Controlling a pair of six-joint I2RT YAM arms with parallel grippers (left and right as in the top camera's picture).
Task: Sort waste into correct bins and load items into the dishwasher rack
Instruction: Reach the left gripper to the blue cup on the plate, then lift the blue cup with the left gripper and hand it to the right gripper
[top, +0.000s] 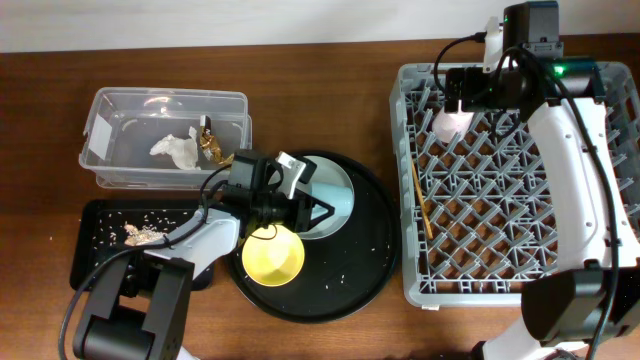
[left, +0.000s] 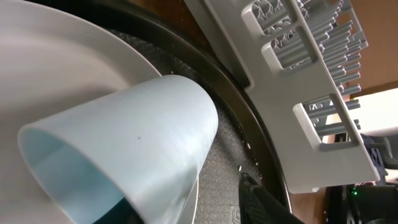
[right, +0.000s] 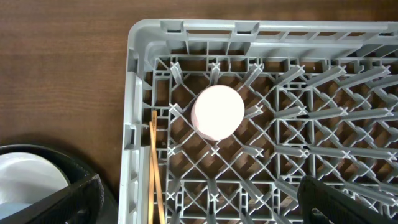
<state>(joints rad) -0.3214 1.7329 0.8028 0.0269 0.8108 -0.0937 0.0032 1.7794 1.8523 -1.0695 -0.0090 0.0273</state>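
The light-blue cup (left: 124, 143) lies on its side on the pale grey-blue plate (top: 338, 180), which also shows in the left wrist view (left: 50, 68). My left gripper (top: 315, 210) (left: 193, 211) is open, with one finger at the cup's mouth and the other outside its wall. The yellow bowl (top: 273, 257) stands beside the plate. The pink cup (top: 450, 122) (right: 217, 112) sits upside down in the grey dishwasher rack (top: 412, 270) (right: 140, 74). The chopsticks (top: 421, 200) (right: 155, 168) lie along its left side. My right gripper (top: 465, 95) (right: 214, 199) is open and empty above the rack.
The plate and bowl sit on a large round black tray (top: 370, 270) (left: 230, 162). The clear tub (top: 100, 110) holds the white tissue (top: 178, 150) and the foil wrapper (top: 212, 148). The shallow black tray (top: 90, 255) holds the food scraps (top: 140, 233).
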